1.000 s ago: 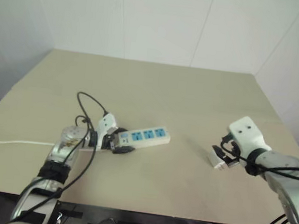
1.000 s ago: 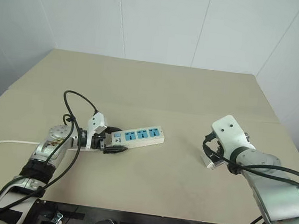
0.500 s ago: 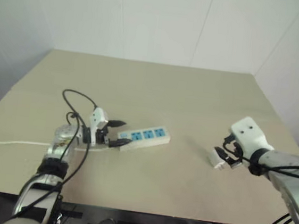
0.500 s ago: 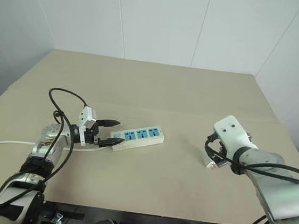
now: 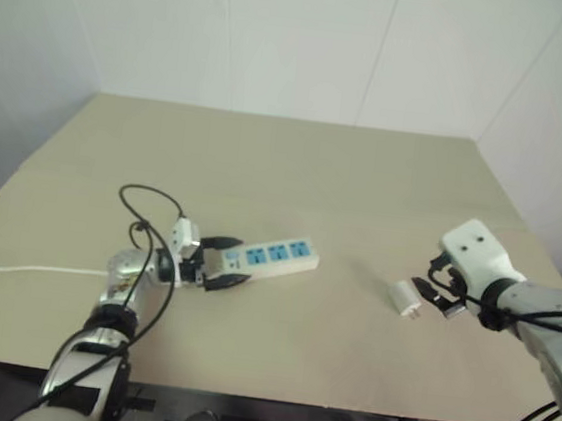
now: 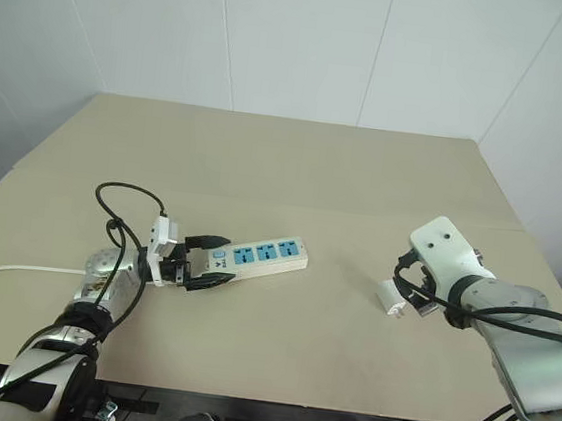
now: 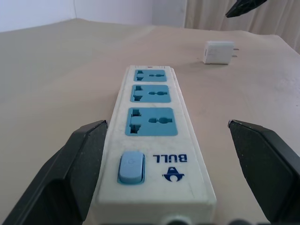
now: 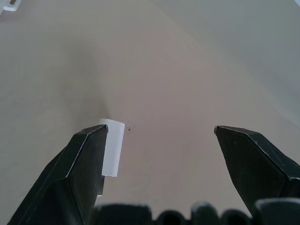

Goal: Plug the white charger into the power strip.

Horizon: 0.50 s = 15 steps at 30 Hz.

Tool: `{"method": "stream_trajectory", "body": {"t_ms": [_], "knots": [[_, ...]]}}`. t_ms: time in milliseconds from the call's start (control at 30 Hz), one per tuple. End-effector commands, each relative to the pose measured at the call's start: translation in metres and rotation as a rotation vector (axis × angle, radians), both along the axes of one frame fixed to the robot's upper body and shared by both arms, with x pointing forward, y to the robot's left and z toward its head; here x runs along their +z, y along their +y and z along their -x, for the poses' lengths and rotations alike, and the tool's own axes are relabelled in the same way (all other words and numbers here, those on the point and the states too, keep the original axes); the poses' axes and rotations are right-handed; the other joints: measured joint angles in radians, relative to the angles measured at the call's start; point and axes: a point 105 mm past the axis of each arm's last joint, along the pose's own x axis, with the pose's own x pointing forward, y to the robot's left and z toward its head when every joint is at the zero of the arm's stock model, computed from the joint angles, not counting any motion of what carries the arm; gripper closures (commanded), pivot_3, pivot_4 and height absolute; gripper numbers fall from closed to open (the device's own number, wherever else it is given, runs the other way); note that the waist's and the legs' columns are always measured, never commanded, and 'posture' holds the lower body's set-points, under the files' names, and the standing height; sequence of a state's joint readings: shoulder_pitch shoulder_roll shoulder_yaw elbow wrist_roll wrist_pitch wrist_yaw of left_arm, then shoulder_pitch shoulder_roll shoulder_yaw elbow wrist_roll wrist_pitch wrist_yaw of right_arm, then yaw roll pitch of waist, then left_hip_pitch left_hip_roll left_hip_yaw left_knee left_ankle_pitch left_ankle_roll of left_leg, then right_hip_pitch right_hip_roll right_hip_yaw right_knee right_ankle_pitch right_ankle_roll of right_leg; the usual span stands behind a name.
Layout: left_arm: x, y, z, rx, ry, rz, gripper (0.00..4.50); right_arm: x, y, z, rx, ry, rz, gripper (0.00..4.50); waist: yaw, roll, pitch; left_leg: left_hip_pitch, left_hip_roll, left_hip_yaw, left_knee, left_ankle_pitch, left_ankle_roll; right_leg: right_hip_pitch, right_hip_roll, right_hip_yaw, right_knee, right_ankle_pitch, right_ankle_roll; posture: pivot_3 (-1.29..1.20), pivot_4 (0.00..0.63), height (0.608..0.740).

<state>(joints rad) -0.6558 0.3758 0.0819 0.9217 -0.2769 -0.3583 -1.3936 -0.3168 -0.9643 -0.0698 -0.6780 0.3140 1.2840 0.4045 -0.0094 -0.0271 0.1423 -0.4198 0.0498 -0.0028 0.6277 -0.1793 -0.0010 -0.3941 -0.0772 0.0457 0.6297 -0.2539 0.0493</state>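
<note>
Progress: pretty early by the look of it, nothing is plugged in yet and nothing is picked up.

Charger: the white charger [image 5: 404, 296] lies loose on the table [image 5: 295, 172], on its side, prongs sticking out sideways, well apart from the strip and off to the robot's right.

Power strip: the power strip [image 5: 268, 255] lies flat near the middle-left of the table, all three blue sockets facing up and empty, switch end toward the left arm.

Left gripper: the left gripper [image 6: 203, 261] is spread wide with a finger on each side of the strip's switch end, not squeezing it as far as I can see.

Right gripper: the right gripper [image 6: 408, 289] hangs just beside the charger, jaws wide apart and holding nothing.

Still to do: probably pin the strip, grab the charger, turn the prongs down, carry it over and push it into a socket.

Watch out: the charger is small and smooth, so it could skid when pinched.
</note>
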Motion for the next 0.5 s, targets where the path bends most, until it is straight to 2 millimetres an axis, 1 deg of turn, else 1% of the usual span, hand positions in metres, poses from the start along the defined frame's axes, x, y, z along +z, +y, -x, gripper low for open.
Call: {"method": "stream_trajectory", "body": {"t_ms": [33,200,333,500], "knots": [[0.009,0.002,-0.006,0.030,-0.060,0.016,0.02,0.020,-0.004,0.000,-0.005,-0.087,0.028,0.17,-0.001,0.000,0.000,0.000,0.000,0.000,0.000,0.000,0.000,0.000,0.000,0.000,0.000,0.000,0.000,0.00,0.150,0.740],[0.001,0.009,-0.005,0.045,-0.031,0.009,0.02,0.019,-0.004,0.000,-0.002,-0.087,0.033,0.17,-0.003,0.000,0.000,0.000,0.000,0.000,0.000,0.000,0.000,0.000,0.000,0.000,0.000,0.000,0.000,0.00,0.150,0.740],[-0.010,0.013,-0.002,0.045,-0.004,-0.044,0.02,0.018,-0.004,0.000,0.000,-0.087,0.035,0.17,-0.003,0.000,0.000,0.001,0.000,0.000,0.000,0.000,0.000,0.000,0.000,0.000,0.000,0.000,0.000,0.00,0.150,0.740],[-0.011,0.011,-0.002,0.037,0.000,-0.036,0.02,0.018,-0.004,0.000,0.002,-0.085,0.039,0.17,-0.003,0.000,0.000,0.005,0.000,0.000,-0.001,0.000,0.000,0.004,0.000,0.000,0.000,0.000,0.000,0.00,0.150,0.740]]}}
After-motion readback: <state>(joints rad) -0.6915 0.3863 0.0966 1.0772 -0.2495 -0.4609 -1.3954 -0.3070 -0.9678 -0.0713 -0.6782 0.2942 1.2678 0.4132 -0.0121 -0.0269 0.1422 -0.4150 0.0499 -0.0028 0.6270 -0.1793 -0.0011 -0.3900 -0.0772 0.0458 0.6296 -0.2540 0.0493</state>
